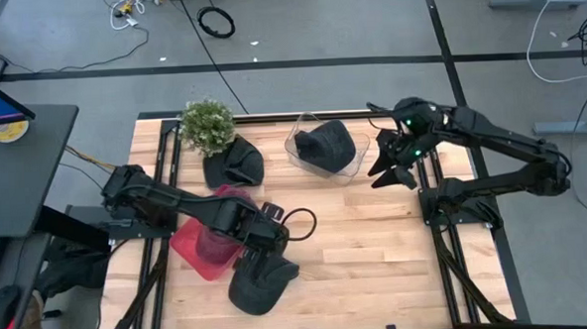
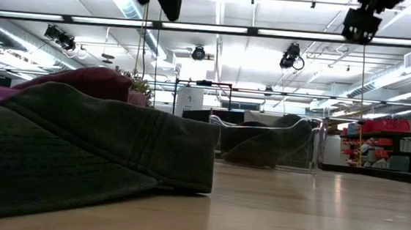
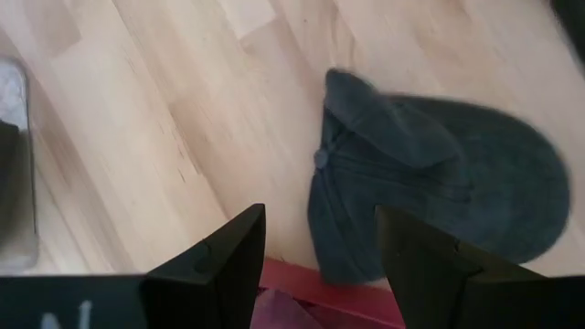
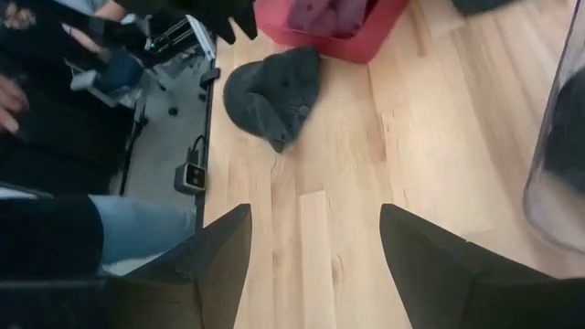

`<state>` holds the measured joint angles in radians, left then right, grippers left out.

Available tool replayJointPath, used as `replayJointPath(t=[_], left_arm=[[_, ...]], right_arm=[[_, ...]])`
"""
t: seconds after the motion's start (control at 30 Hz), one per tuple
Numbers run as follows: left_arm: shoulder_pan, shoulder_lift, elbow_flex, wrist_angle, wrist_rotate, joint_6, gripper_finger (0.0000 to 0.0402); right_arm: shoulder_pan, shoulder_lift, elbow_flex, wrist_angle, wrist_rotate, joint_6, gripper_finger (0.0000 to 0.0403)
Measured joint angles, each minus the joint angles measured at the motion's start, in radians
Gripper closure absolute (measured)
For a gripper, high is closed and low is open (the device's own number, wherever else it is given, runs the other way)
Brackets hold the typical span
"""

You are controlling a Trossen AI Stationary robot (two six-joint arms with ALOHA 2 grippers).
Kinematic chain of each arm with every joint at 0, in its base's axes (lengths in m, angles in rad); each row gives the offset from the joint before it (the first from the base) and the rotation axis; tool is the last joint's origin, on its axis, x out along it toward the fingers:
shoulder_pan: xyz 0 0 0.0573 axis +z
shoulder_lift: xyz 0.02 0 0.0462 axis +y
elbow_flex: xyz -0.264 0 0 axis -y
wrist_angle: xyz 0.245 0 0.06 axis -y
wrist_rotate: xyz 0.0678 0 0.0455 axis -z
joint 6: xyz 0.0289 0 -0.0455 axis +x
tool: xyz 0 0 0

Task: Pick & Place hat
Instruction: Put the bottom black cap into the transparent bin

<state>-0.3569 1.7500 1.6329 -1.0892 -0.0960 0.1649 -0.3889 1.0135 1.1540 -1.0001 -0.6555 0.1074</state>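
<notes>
- High view showing left gripper point(image 1: 269, 247) hovering well above dark grey hat point(image 1: 262, 281) lying flat on the wooden surface point(image 1: 367, 251), near the front edge.
- Left wrist view confirming: jaws standing partly open, holding nothing, hat point(image 3: 439, 183) lying beyond the fingertips point(image 3: 239, 239), crown button and brim facing up.
- Sitting just beside the hat: red bin point(image 1: 206, 243), partly under the left arm, something dark red inside.
- Waiting at the far right of the surface: right gripper point(image 1: 393, 170), raised, jaws partly open and empty, next to the clear bin point(image 1: 318, 155) already holding a dark hat.
- Resting between potted plant point(image 1: 207, 124) and clear bin: another dark hat point(image 1: 236, 165).
- Judging the step in hand: lining up and lowering for the pick on the front hat.
- Doing it well likely means centring the jaws over a fold or the brim edge, not the flat crown, so fabric bunches between the fingers.
- Keeping clear of the red bin's wall while descending, since hat and bin are nearly touching.
- Pressing down to the surface before closing, soft cloth slipping easily from a shallow pinch.
</notes>
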Motion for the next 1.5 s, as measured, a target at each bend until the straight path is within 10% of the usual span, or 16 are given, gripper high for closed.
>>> replayJointPath(t=[0.5,1.5], left_arm=[[-0.024,0.119,-0.001,0.017,0.362,0.090,0.0193],[-0.060,0.333,-0.005,0.004,0.347,0.066,0.0218]], right_arm=[[0.084,-0.114,-0.262,0.349,-0.060,0.239,0.0158],[0.099,-0.112,-0.263,0.541,-0.073,0.352,0.0158]])
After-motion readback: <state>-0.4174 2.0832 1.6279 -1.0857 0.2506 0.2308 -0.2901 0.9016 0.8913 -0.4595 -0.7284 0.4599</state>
